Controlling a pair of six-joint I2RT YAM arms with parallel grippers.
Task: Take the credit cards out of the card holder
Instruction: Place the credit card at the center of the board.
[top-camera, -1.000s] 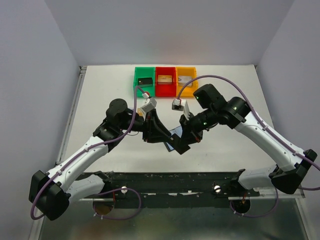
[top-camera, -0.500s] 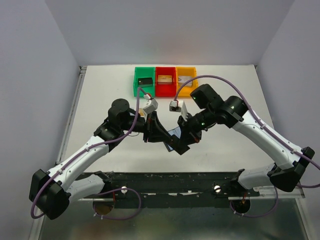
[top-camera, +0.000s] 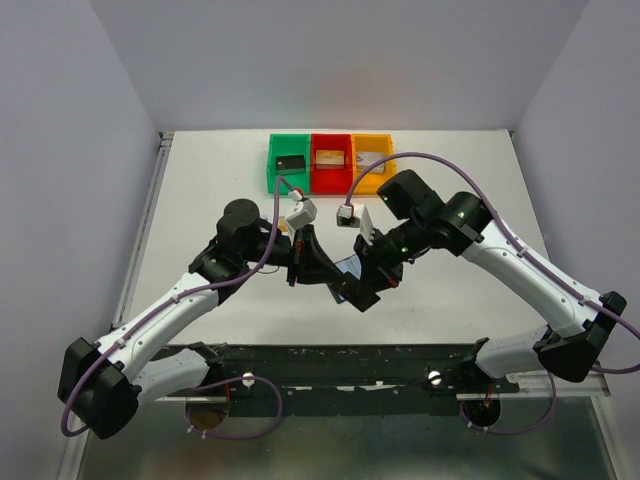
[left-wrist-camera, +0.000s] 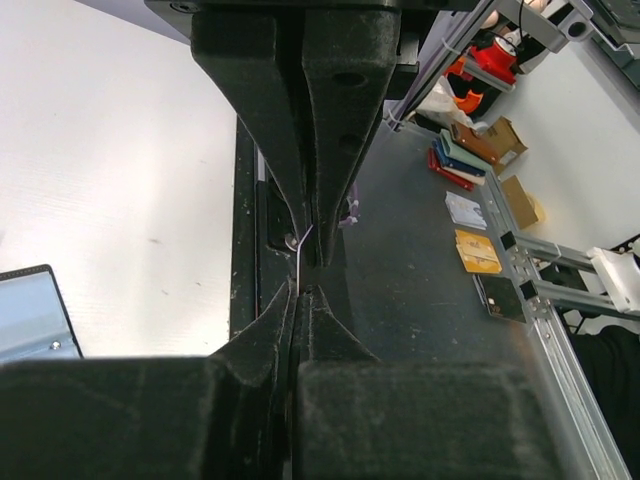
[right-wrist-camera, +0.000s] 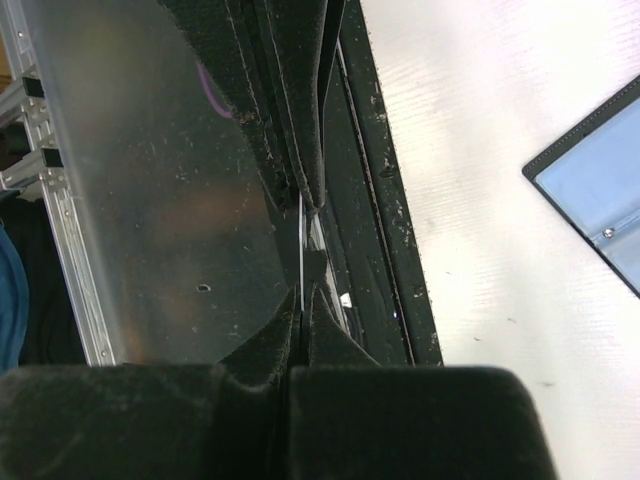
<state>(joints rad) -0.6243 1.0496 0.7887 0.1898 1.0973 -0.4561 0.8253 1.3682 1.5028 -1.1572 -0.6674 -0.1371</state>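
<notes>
The card holder is a black wallet lying open on the table centre, its blue-grey lining up. A corner of it shows in the left wrist view and the right wrist view. My left gripper sits at its left side, shut on a thin pale sheet seen edge-on, apparently a credit card. My right gripper sits at its right side, shut on the same thin pale sheet seen edge-on, apparently a credit card. No card face is visible.
Green, red and yellow bins stand in a row at the back, each with a small block inside. The table's dark front rail runs just below both grippers.
The right arm's upper joints have shifted slightly left and the left wrist has edged right. The left gripper has closed and the right stays shut at the wallet.
</notes>
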